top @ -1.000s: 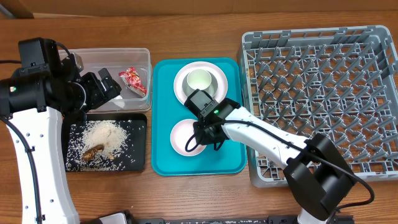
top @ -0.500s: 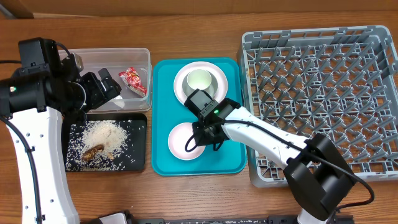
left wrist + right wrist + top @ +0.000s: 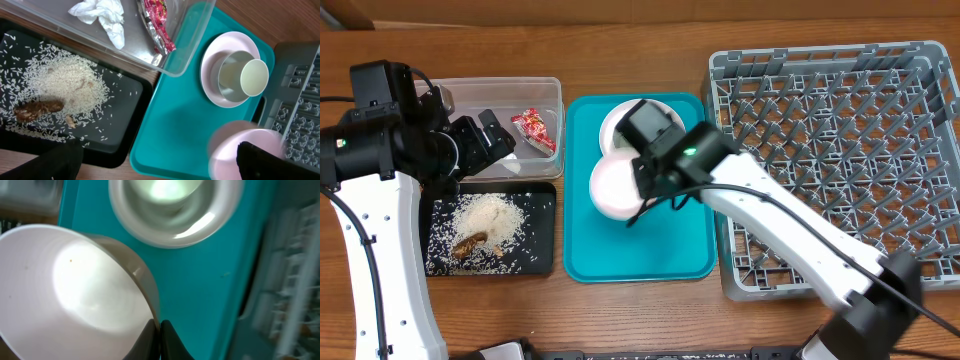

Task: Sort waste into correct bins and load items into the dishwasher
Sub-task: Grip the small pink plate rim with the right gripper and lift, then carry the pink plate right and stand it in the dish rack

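The white bowl (image 3: pixel 613 187) no longer lies on the near half of the teal tray (image 3: pixel 650 250), where it sat 1 second ago. It now hangs above the tray's middle, and in the overhead view its far edge overlaps the plate (image 3: pixel 610 125). The right arm has risen with it and looks larger from above. The right tool (image 3: pixel 159 328) is clamped on the bowl's rim, 1 finger inside the wall and 1 outside, with the bowl tipped. The left arm has not moved. The left tool (image 3: pixel 500 135) hovers at the near edge of the clear bin (image 3: pixel 495 90), fingers wide apart and holding nothing.

On the counter (image 3: pixel 620 50) there are 1 teal tray, 1 grey dish rack (image 3: pixel 840 140), 1 clear bin and 1 black tray (image 3: pixel 542 240). The teal tray carries 1 plate with 1 cup (image 3: pixel 242 77) standing on it. The clear bin holds 1 red wrapper (image 3: pixel 535 128) and 1 crumpled tissue (image 3: pixel 102 12). The black tray holds 1 heap of rice (image 3: pixel 490 215), with loose grains scattered around it, and 1 brown scrap (image 3: pixel 470 243) at its near edge.
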{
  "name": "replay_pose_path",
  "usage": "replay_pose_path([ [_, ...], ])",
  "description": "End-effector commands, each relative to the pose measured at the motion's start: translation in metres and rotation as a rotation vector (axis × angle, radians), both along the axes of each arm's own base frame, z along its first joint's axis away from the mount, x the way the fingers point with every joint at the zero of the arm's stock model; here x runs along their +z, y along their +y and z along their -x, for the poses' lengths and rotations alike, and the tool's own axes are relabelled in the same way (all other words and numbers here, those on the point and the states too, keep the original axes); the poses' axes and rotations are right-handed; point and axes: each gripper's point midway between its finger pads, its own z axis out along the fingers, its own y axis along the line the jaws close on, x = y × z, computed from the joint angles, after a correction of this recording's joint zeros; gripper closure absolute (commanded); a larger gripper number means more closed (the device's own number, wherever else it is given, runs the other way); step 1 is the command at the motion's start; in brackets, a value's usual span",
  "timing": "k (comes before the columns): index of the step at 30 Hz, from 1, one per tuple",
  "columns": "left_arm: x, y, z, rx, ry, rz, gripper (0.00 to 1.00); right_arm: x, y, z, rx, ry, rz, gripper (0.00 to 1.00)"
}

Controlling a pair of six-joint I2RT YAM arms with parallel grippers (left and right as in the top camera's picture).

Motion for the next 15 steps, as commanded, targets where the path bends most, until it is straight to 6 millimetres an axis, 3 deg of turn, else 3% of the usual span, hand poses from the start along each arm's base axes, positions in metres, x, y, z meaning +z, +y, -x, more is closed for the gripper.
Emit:
replay_pose_path([
  [1, 0.005, -0.002, -0.001, -0.003, -0.018, 0.005, 0.00, 0.063, -0.059, -0.034, -0.141, -0.287, 0.157, 0.96],
  [9, 0.005, -0.002, -0.001, -0.003, -0.017, 0.005, 0.00, 0.109, -0.140, -0.060, -0.255, -0.497, 0.497, 0.96],
  [15, 0.005, -0.002, -0.001, -0.003, -0.017, 0.005, 0.00, 0.138, -0.215, -0.085, -0.505, -0.602, 0.631, 0.96],
])
